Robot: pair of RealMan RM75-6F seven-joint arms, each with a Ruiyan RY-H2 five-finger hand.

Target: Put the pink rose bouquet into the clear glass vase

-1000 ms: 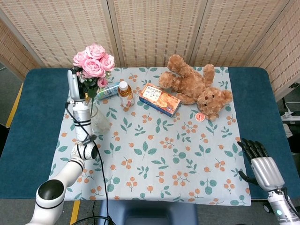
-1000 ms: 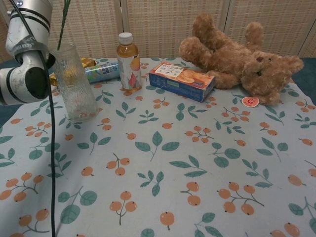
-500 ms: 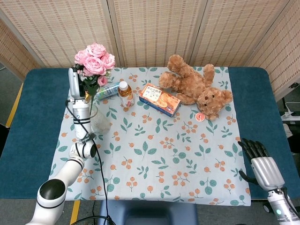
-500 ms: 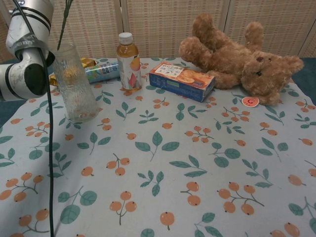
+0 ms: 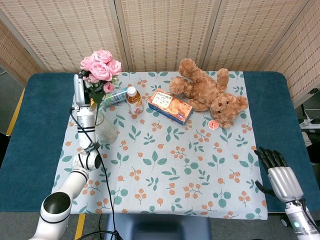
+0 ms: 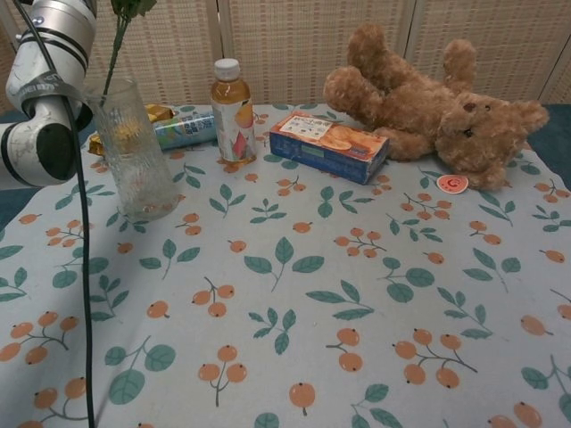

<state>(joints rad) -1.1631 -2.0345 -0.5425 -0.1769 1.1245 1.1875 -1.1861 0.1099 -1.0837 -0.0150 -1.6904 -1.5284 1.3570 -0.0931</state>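
Observation:
The pink rose bouquet stands upright at the table's far left, and my left hand grips its stems from the left. The clear glass vase stands just below it on the patterned cloth. In the chest view the green stem slants down to the mouth of the vase; its tip looks to be just inside the rim. My left arm is close beside the vase. At the front right, off the cloth, my right hand holds nothing, its fingers apart.
Behind the vase lie a can and a yellow packet. To the right stand a tea bottle and a biscuit box, with a teddy bear and a small round tag beyond. A black cable hangs from my left arm.
My left hand has lowered the bouquet a little over the vase. Leaves now show at the top of the chest view, and the stem reaches the vase mouth. The right hand has not moved.

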